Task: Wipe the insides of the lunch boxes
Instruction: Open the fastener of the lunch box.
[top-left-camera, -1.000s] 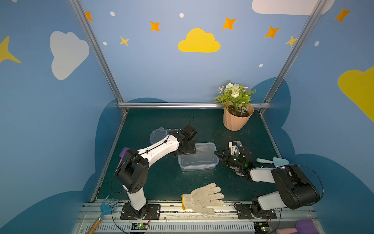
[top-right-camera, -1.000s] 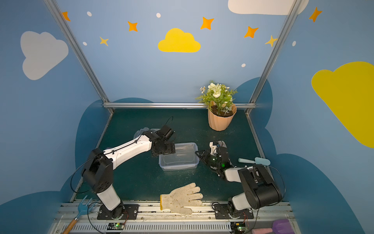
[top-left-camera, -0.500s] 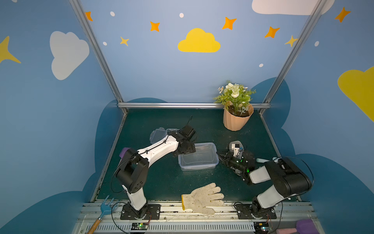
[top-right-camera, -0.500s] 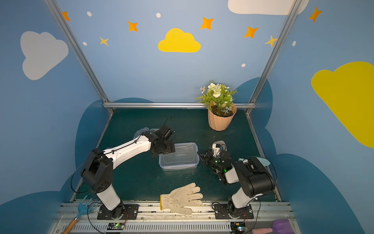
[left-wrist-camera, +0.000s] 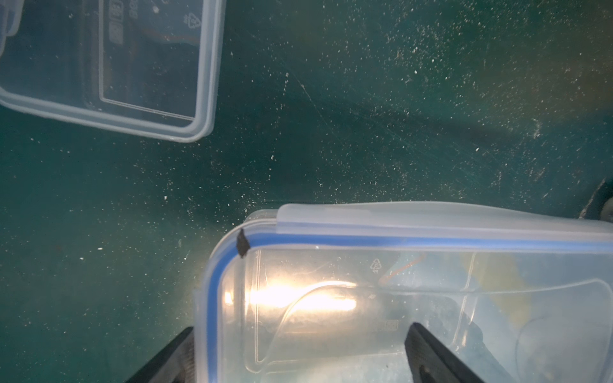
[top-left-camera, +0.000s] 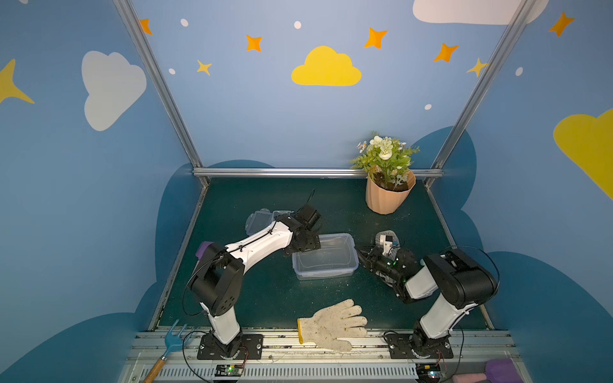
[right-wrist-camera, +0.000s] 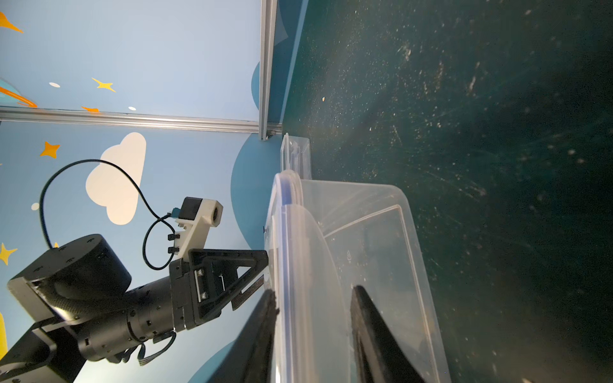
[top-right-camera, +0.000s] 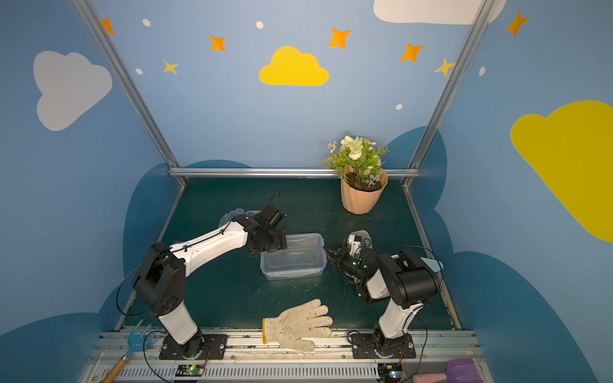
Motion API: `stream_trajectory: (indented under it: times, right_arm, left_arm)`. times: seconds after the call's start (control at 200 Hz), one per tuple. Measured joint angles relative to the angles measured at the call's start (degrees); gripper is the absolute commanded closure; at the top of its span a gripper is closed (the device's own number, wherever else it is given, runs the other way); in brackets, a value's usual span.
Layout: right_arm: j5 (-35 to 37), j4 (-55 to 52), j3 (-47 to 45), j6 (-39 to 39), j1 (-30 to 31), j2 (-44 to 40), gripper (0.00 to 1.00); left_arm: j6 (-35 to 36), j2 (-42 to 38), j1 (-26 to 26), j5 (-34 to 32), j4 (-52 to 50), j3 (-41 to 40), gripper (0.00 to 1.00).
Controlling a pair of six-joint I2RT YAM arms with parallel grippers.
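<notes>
Large lunch box (top-left-camera: 326, 257) seen mid-tabletop (top-left-camera: 252, 298), blue-rimmed lid fitted. Left claw (left-wrist-camera: 300, 328) held wide apart, one box corner straddled. Right claw (right-wrist-camera: 313, 291) set about clip flap at opposite end; grip cannot be told. Smaller lunch box (top-left-camera: 262, 219) seen beyond left arm, apart.

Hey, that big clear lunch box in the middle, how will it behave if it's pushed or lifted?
The large lunch box looks empty and thin-walled, so probably light and quick to slide on the flat green tabletop. Its glossy clear plastic may be slippery in a pinch. Low and wide, it seems unlikely to tip.
</notes>
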Motion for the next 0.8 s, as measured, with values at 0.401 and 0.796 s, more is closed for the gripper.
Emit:
stream_trajectory:
  times: [0.401,0.796]
  right_arm:
    - [0.5,0.0,1.3,0.6,1.3,1.0,0.61]
    - [2.8,0.8,1.4,1.1,2.2,1.3,0.86]
  left_arm:
    - [-0.4,0.0,0.0,0.0,0.2,-0.1,0.05]
    - [-0.6,0.1,0.2,-0.5,0.9,-0.1,0.06]
